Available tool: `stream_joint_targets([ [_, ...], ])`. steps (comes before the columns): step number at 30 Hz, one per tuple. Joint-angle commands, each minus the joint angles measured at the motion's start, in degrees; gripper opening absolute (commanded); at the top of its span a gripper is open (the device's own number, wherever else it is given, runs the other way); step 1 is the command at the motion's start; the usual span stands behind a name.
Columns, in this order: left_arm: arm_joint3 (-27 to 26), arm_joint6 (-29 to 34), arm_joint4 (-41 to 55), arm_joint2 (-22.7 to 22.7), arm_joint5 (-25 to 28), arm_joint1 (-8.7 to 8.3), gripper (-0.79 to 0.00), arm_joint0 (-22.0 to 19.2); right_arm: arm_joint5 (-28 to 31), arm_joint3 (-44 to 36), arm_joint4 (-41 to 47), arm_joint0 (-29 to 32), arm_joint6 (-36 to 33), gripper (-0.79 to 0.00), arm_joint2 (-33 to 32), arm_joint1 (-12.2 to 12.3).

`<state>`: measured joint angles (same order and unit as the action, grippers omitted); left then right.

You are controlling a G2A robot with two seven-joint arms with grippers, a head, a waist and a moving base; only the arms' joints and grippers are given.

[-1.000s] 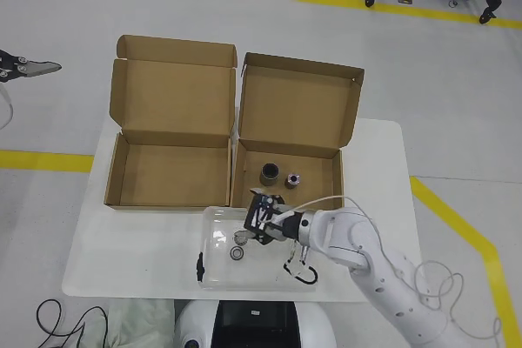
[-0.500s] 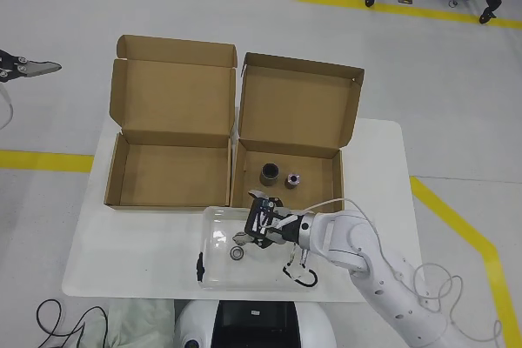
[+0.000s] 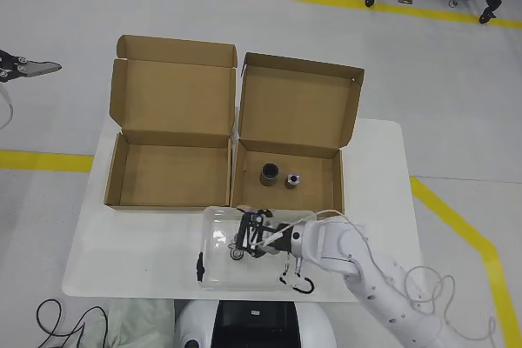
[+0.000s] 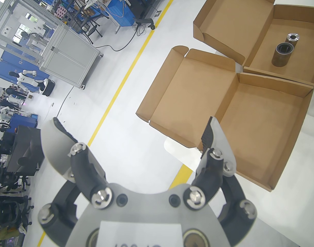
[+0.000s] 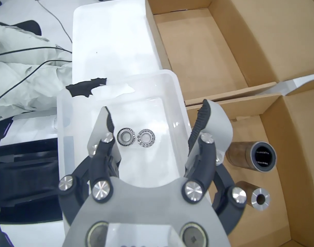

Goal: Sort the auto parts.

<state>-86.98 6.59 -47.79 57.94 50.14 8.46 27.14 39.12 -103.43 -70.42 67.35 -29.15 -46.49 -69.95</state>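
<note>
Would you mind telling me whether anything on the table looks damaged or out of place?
Only the clear plastic bin: black tape covers a ragged patch of its rim, likely a repair. The two bearings lie flat inside, nothing spilled.

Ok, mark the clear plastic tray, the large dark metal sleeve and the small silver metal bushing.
Clear plastic tray (image 5: 177, 91), right wrist view: a bare stretch of its rim.
Large dark metal sleeve (image 5: 240, 154), right wrist view: its curved side wall.
Small silver metal bushing (image 5: 254, 199), right wrist view: its bright end face, beside the bore.
</note>
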Motion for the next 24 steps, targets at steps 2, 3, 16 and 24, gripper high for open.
stream_joint_targets([
  [2, 0.0, 0.0, 0.0, 0.0, 0.0, 0.0, 0.0, 0.0, 1.55, 0.84, -0.93, -0.71, 0.87, -0.348, 1.61, -0.22],
  [3, 0.0, 0.0, 0.0, 0.0, 0.0, 0.0, 0.0, 0.0, 1.94, 1.39, -1.61, -0.94, 1.38, -0.391, 2.1, -0.28],
  [16, 0.0, 0.0, 0.0, 0.0, 0.0, 0.0, 0.0, 0.0, 0.39, 9.15, -5.85, -0.85, 1.91, -0.329, 4.94, -0.6],
  [24, 0.0, 0.0, 0.0, 0.0, 0.0, 0.0, 0.0, 0.0, -2.12, 11.95, -7.29, -1.42, -1.49, -0.4, 5.95, -0.96],
])
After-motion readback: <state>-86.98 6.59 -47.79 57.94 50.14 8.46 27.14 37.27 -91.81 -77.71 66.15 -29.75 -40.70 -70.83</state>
